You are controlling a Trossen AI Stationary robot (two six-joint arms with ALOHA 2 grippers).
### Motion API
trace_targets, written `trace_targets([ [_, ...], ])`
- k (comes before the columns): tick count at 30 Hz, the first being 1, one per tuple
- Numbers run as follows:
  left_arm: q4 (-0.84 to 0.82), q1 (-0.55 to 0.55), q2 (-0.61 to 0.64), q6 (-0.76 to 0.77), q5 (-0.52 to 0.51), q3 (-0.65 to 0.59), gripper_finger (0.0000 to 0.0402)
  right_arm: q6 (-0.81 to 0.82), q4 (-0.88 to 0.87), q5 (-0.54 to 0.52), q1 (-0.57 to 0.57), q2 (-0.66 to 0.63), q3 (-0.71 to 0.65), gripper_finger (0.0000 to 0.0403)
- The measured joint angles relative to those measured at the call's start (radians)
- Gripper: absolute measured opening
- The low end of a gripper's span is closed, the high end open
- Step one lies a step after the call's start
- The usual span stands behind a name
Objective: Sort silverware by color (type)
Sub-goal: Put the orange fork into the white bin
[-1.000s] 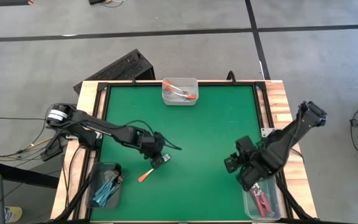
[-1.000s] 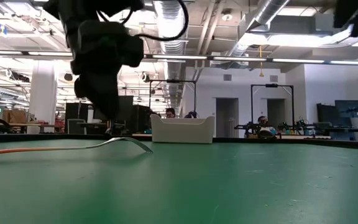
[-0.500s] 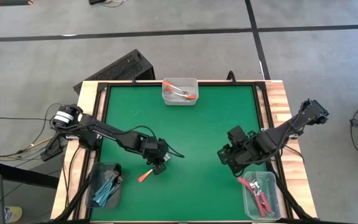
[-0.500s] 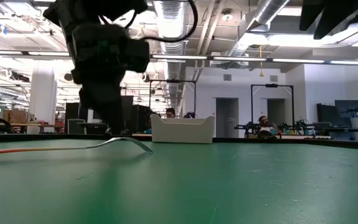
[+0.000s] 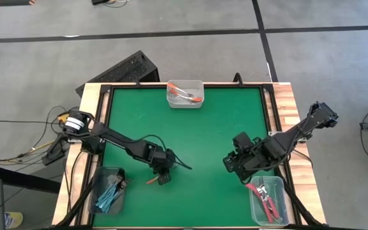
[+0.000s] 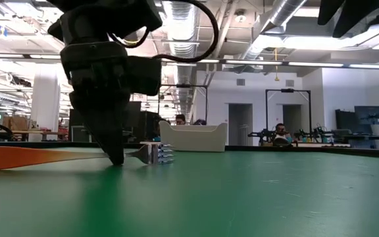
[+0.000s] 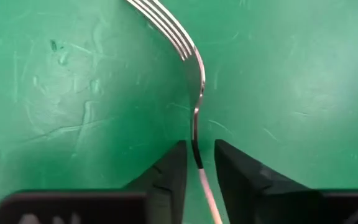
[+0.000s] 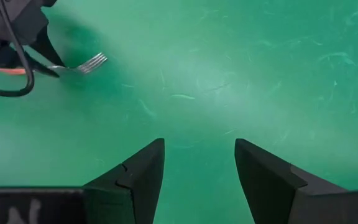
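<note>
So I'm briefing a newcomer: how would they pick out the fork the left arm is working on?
On the green table, look toward the near left, just inside the clear bin of blue forks. The left pincer stands over an orange-handled fork with its fingers either side of the neck. It is the only fork lying loose on the mat; the others sit in bins.

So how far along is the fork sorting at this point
Done: light blue forks sit in the clear plastic bin at the near left, red-pink forks in the near right bin, and the far bin holds orange ones. In hand: the left pincer straddles the thin neck of the orange-handled metal fork on the green mat. Left: carrying it to the far bin. The right pincer hangs open.
</note>
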State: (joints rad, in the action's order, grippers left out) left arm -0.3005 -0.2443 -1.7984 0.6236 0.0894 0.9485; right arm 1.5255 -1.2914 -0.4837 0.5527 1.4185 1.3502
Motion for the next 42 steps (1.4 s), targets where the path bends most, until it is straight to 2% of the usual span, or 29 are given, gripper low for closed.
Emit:
trace_targets([
  [6, -0.01, 0.014, 0.018, -0.042, 0.008, -0.001, 0.0008, 0.003, 0.015, 0.0, -0.011, 0.0, 0.0, 0.0213],
  [10, -0.01, 0.038, 0.058, -0.074, -0.013, -0.006, 0.0002, -0.053, 0.101, -0.008, -0.047, 0.0, 0.0, 0.0208],
  [16, 0.055, 0.111, 0.206, -0.175, 0.0, -0.004, 0.0001, -0.386, 0.394, 0.043, -0.149, 0.0, 0.0, 0.0208],
  [20, 0.148, 0.164, 0.323, -0.201, 0.009, -0.004, 0.0001, -0.529, 0.55, 0.094, -0.221, 0.0, 0.0, 0.0208],
  [28, 0.345, 0.25, 0.5, -0.194, -0.112, -0.003, 0.0, -0.682, 0.69, 0.115, -0.348, 0.001, 0.0, 0.0208],
  [33, 0.455, 0.291, 0.531, -0.193, -0.085, -0.002, 0.0, -0.845, 0.923, 0.125, -0.424, 0.001, 0.0, 0.0208],
  [36, 0.493, 0.304, 0.537, -0.181, -0.041, -0.002, 0.0, -0.928, 1.044, 0.172, -0.467, 0.001, 0.0, 0.0208],
  [42, 0.512, 0.313, 0.537, -0.166, -0.006, -0.002, 0.0, -0.959, 1.118, 0.287, -0.53, 0.001, 0.0, 0.0201],
])
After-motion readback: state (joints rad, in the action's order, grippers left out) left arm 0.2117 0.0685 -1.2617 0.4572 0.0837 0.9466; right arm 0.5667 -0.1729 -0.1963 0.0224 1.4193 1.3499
